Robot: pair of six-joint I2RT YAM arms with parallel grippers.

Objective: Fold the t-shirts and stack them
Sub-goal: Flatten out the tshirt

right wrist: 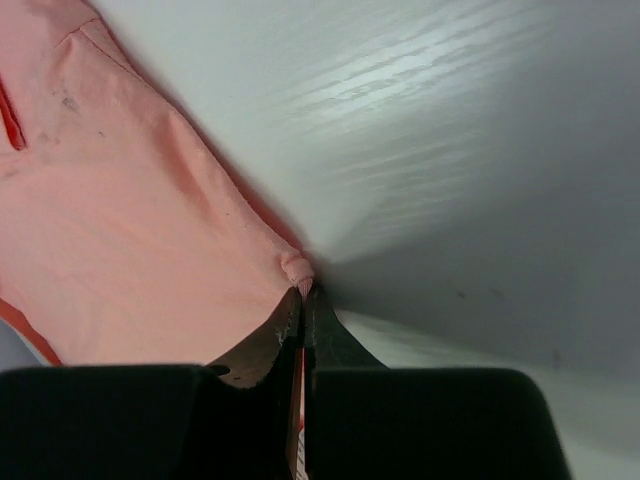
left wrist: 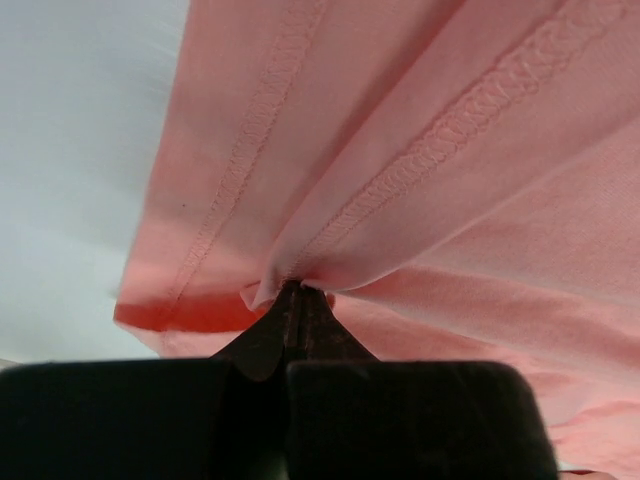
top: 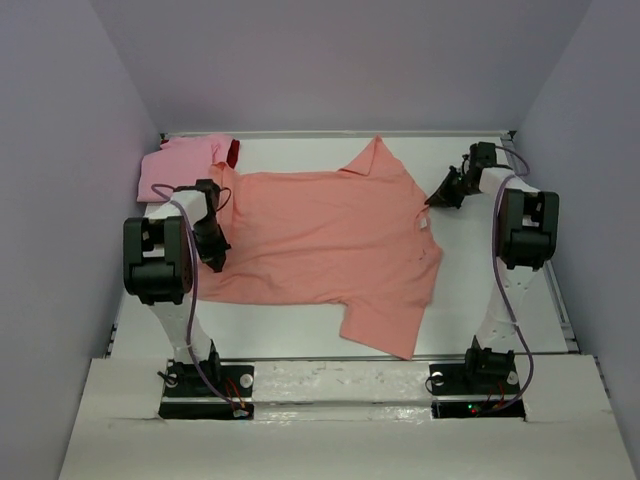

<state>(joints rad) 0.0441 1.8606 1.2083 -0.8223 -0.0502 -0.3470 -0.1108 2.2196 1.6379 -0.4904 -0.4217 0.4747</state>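
Note:
A salmon-orange t-shirt [top: 330,240] lies spread across the middle of the table. My left gripper [top: 215,260] sits at its left edge and is shut on a pinched fold of hemmed cloth [left wrist: 330,240], which bunches at the closed tips [left wrist: 295,287]. My right gripper [top: 430,203] is at the shirt's right edge, shut on a small nub of the fabric border [right wrist: 297,268] right at the tips [right wrist: 305,292]. A lighter pink t-shirt [top: 180,165] lies folded at the back left corner. A sliver of dark red cloth [top: 233,153] shows beside it.
White table surface [top: 500,300] shows to the right of the shirt and along the front edge. Lavender walls close the space at the left, back and right. Both arm bases [top: 205,380] stand at the near edge.

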